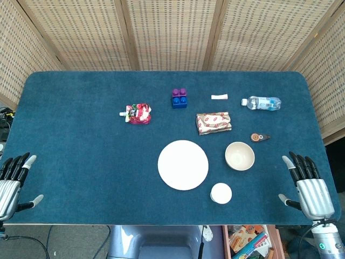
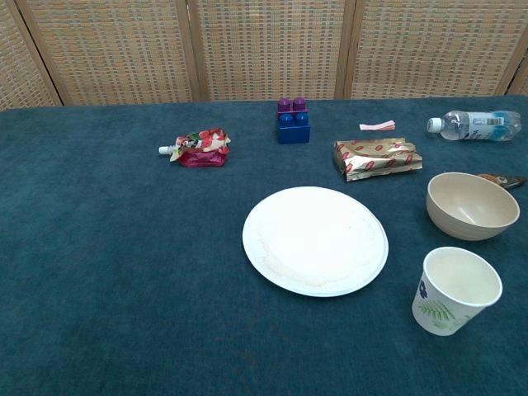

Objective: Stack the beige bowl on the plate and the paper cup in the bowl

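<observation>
Nearest, the left hand (image 1: 13, 181) and right hand (image 1: 307, 186) hover above the table's (image 1: 81, 162) near corners, fingers spread, holding nothing. The paper cup (image 2: 456, 290) stands upright beside the bare plate (image 2: 315, 239), with the beige bowl (image 2: 471, 205) just behind (seemingly empty), all within the right hand's reach.

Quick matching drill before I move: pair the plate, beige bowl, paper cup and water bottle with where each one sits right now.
Things:
1. plate
2. beige bowl
3. paper cup
4. water bottle

Places:
A. lying on its side, far right of the table
B. nearest the front edge, upright
C. empty, left of the bowl
D. empty, between cup and snack packet

Pairs: 1-C, 2-D, 3-B, 4-A
</observation>
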